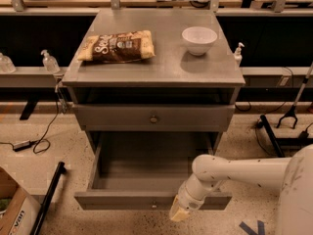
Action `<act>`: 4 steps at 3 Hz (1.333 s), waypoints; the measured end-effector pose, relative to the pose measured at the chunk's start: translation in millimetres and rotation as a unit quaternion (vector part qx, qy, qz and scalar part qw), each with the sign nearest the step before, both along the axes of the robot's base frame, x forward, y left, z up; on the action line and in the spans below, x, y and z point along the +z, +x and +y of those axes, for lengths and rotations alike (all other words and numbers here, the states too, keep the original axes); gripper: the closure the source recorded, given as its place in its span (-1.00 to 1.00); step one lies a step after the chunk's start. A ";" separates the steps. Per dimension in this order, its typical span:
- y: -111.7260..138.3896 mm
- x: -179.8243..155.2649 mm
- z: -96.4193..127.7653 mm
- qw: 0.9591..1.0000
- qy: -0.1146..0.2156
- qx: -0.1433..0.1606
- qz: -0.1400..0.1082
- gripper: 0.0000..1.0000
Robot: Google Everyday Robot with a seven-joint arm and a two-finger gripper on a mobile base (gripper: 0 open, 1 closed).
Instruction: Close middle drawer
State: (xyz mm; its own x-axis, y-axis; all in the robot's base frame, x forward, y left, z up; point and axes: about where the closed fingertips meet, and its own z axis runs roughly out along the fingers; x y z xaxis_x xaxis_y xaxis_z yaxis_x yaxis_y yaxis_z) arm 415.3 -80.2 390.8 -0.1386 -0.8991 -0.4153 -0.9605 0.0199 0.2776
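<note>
Nearest the camera, the tool (178,212) hangs low at the end of the white arm (234,170), which reaches in from the right. It sits just in front of the middle drawer's front panel, a little right of the panel's small brass knob (154,205). Whether it is released or clenched cannot be told, nor whether it touches the panel.

The middle drawer (142,179) stands pulled far out from the grey cabinet, with its deep box open to view and nothing showing inside.

Above and behind it, the upper drawer (122,117) is pushed in, with its own round knob (153,118) at the centre of a taller front.

Over that lies the surface (166,65), the cabinet's flat grey top. A bag of chips (117,46) lies flat on its left half, about midway from front to back. A white bowl (199,39) stands upright on the right half, well apart from the bag.
</note>
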 end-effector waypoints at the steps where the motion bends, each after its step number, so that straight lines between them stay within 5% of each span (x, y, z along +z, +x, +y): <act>1: 0.0 0.0 0.0 1.000 0.000 0.000 0.000 1.00; 3: 1.6 0.8 -0.7 1.000 0.002 -0.003 0.000 1.00; 4: 23.8 7.2 -0.8 0.999 0.018 -0.004 -0.033 1.00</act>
State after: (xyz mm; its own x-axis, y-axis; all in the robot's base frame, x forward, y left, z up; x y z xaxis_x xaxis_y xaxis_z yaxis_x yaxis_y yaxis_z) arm 439.1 -81.0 397.9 -0.1173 -0.8820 -0.4565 -0.9768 0.0194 0.2135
